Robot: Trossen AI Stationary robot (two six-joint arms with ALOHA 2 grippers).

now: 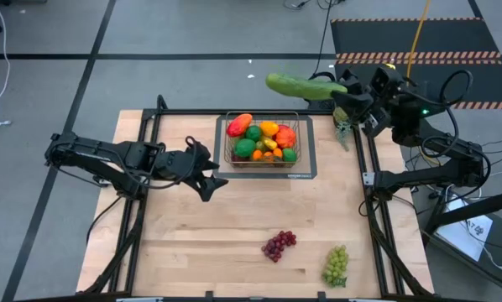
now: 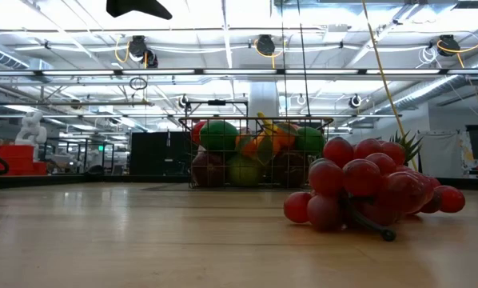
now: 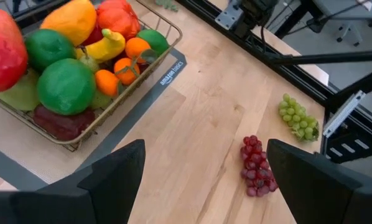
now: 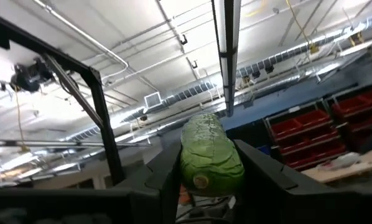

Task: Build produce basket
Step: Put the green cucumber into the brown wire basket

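Note:
The wire basket (image 1: 263, 114) stands on a dark mat at the table's far middle, filled with red, green, orange and yellow produce; the left wrist view shows its rim (image 3: 120, 99). My left gripper (image 1: 209, 172) hovers open just left of the basket, above the table, its fingers apart (image 3: 204, 180). My right gripper (image 1: 339, 91) is raised high past the table's far right corner, shut on a green cucumber (image 1: 297, 85). Purple grapes (image 1: 278, 245) and green grapes (image 1: 336, 265) lie on the near right of the table. My right gripper pinches the cucumber between its two fingers (image 4: 260, 168) by the end nearest the wrist (image 4: 201, 177). The rest of the cucumber sticks out forward beyond the fingers, which slant upward and toward the table's left. It is lifted clear of everything.
A spiky green piece (image 1: 343, 126) lies at the table's far right edge, below my right arm. Dark frame rails run along the table's left and right sides. In the low view the purple grapes (image 2: 367, 188) lie in front of the basket (image 2: 255, 120). Bare wood spans the near left.

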